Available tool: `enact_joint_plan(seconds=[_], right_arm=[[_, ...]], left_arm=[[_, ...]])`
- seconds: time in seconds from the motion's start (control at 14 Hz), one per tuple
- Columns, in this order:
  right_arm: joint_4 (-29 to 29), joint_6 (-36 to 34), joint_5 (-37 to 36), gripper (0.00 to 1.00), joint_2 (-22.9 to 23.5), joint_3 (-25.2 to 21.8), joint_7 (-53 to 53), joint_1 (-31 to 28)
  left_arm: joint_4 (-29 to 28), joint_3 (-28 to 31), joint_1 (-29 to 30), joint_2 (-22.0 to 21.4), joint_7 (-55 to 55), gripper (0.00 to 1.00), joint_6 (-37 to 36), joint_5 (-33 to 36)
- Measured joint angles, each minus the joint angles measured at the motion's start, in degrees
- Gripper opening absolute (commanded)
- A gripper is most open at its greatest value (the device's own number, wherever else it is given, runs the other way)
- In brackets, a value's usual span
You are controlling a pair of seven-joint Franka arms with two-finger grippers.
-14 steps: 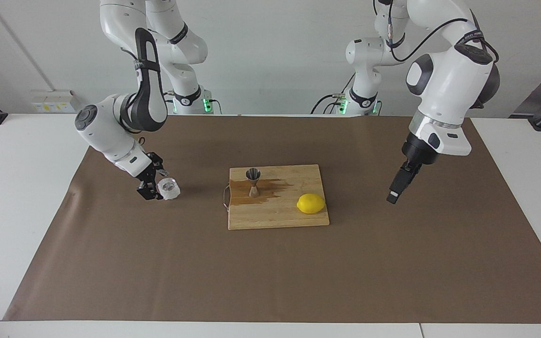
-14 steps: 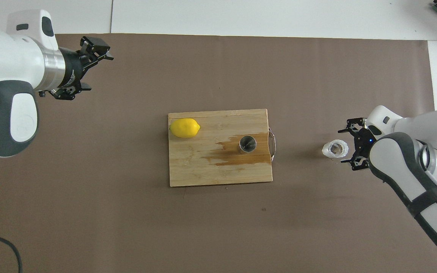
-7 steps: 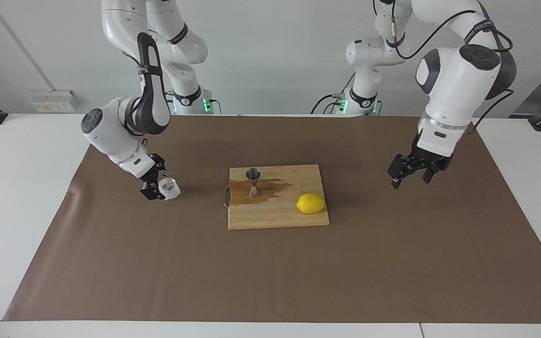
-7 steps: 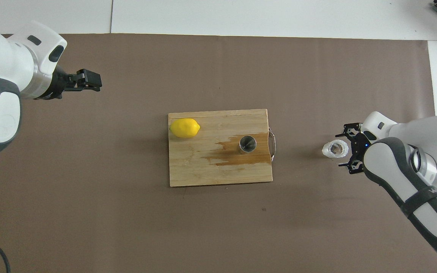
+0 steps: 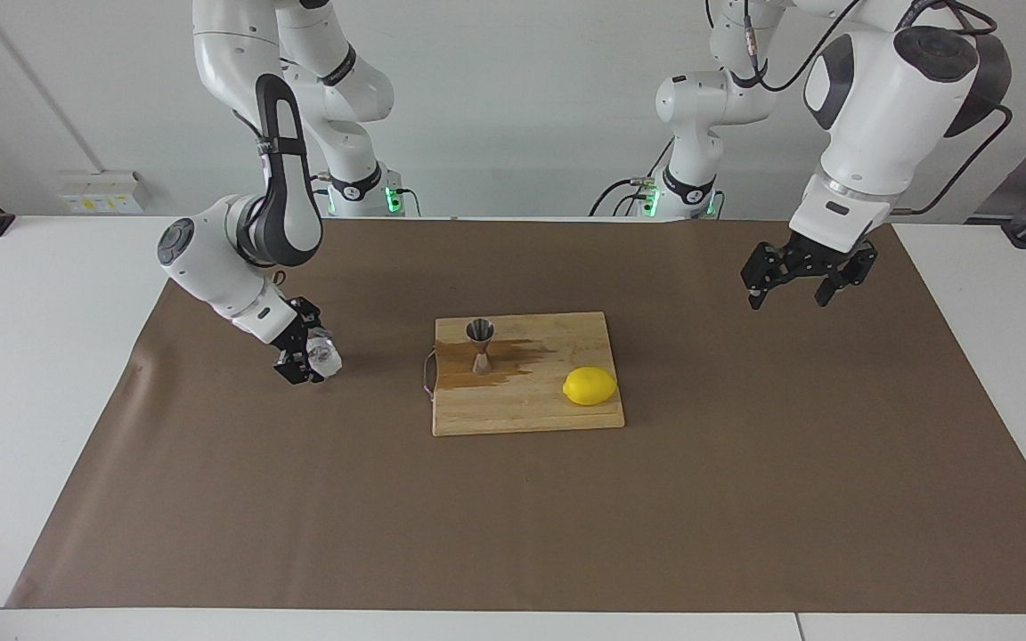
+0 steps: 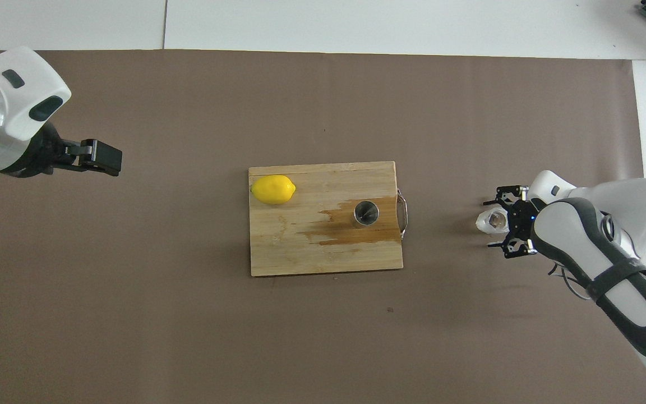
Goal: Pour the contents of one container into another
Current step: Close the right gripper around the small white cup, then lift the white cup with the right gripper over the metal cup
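The clear ribbed glass cup (image 5: 328,359) stands on the brown mat toward the right arm's end of the table; it also shows in the overhead view (image 6: 487,221). My right gripper (image 5: 310,358) is low at the mat, open, with its fingers on either side of the cup (image 6: 495,223). The steel hourglass jigger (image 5: 480,343) stands upright on the wooden cutting board (image 5: 522,414), at the board's end toward the cup (image 6: 366,213). My left gripper (image 5: 791,298) is open and empty, raised over the mat toward the left arm's end (image 6: 104,163).
A yellow lemon (image 5: 590,385) lies on the cutting board's (image 6: 300,258) end toward the left arm (image 6: 272,189). A dark wet stain (image 6: 345,231) spreads across the board around the jigger. A metal handle (image 6: 405,213) sticks out of the board toward the cup.
My right gripper has come down so its fingers now flank the cup. My left gripper has turned, risen and drawn back toward the robots. Cup, jigger and lemon have not moved.
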Motion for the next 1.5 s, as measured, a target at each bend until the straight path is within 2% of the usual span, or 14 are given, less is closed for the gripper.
enact_joint_plan(seconds=[0.14, 0.21, 0.29, 0.5, 0.64, 1.07, 1.5], right_arm=[[0.01, 0.0, 0.31, 0.91, 0.0, 0.01, 0.0, -0.01], [0.01, 0.0, 0.48, 0.8, 0.0, 0.0, 0.0, -0.03], [0.02, 0.0, 0.53, 0.67, 0.0, 0.0, 0.0, -0.06], [0.28, -0.11, 0.75, 0.11, -0.31, 0.01, 0.0, -0.23], [0.69, -0.33, 2.06, 0.0, -0.44, 0.01, 0.0, -0.35], [3.14, -1.16, 2.48, 0.0, -2.2, 0.55, 3.18, 0.84], [5.92, -1.47, 2.33, 0.0, -4.95, 0.85, 19.46, 10.52]], left_arm=[[-0.82, 0.08, 0.13, -1.09, 0.05, 1.0, -1.27, 0.0], [-1.37, 0.1, 0.22, -1.34, 0.05, 1.0, -1.29, 0.0], [-1.86, 0.12, 0.39, -1.43, -0.6, 1.0, -1.3, -0.01], [-1.94, 0.2, 2.0, -1.68, -5.17, 1.0, -1.3, -2.19], [-1.3, 0.2, 2.69, -2.09, -5.5, 1.0, -1.58, -2.46], [-0.75, 0.12, 3.77, -2.64, -3.17, 1.0, -3.53, -2.46], [-0.77, 0.97, 3.79, -2.7, -2.59, 1.0, -3.57, -2.46]])
